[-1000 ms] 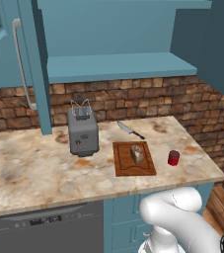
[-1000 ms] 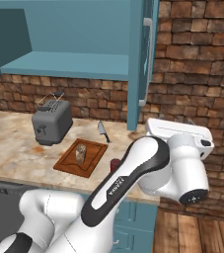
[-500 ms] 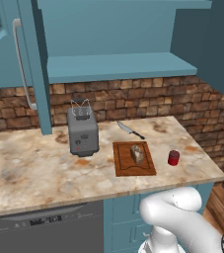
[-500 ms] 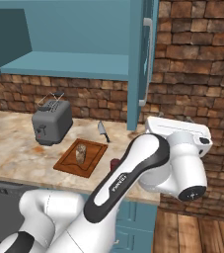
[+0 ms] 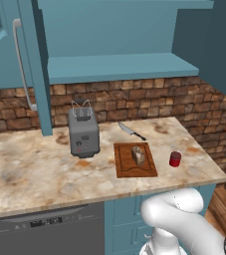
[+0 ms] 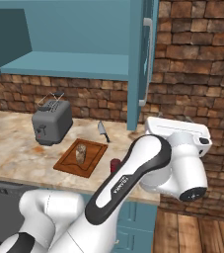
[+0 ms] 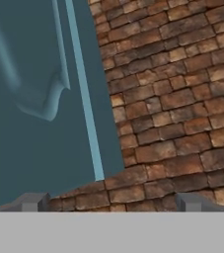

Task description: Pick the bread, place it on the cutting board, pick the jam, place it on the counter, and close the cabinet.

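Brown and speckled, the small loaf chunk of bread (image 5: 139, 155) already sits on the flat reddish-brown wooden cutting board (image 5: 124, 164), and the little red jam jar (image 5: 175, 159) stands just beside the board on the beige-and-rust marbled stone counter (image 5: 30, 169), so by our reckoning only the closing step is left. We see our gripper (image 7: 111, 201) with its jaws spread wide and holding nothing, looking at the edge of the right-hand arched-panel door of the big teal wall cabinet (image 6: 138, 69) against the brick. Next, we judge, we need to get behind that open door and swing it shut, then deal with the left door (image 5: 10, 60) too.
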